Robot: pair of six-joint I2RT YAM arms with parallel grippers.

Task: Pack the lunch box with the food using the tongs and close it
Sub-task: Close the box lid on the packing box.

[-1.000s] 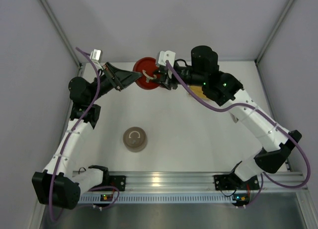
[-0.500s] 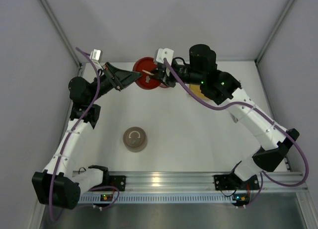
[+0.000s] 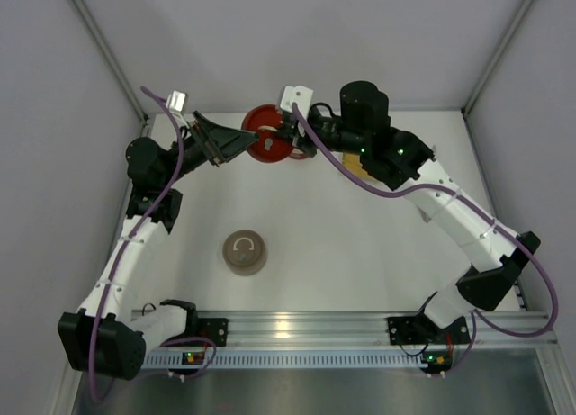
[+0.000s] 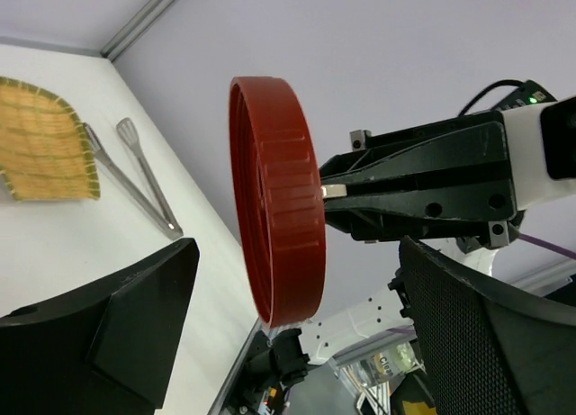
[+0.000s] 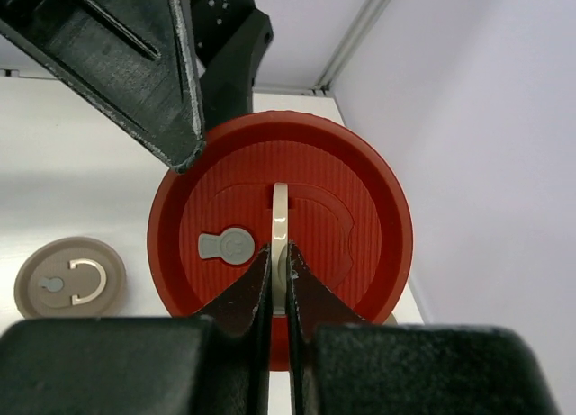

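The left gripper (image 3: 236, 141) has just let go. Its fingers now stand wide apart on both sides of the red lid (image 3: 270, 134) and do not touch it. A moment ago they were holding the lid by its rim.

Nearer the arms, a round tan lid (image 3: 244, 252) with a ring on top sits on the table (image 3: 342, 244). It may be on top of another part of the lunch box, but from above I cannot be sure.

The red lid hangs in the air on its edge, up at the back of the table. It has a thin cream handle (image 5: 280, 208) across its middle.

The right gripper (image 5: 278, 257) has just closed. Its fingers are squeezed tight on that handle, so this arm holds the lid alone.

That means the lid has passed from one arm to the other. I think the left arm is now free.

The tongs (image 4: 166, 221) lie flat on the table, just beside the yellow tray (image 4: 40, 149). Nobody holds them. The right arm is above that part of the table.

No food shows in any view, so I think the packing is done, and the closing is under way.
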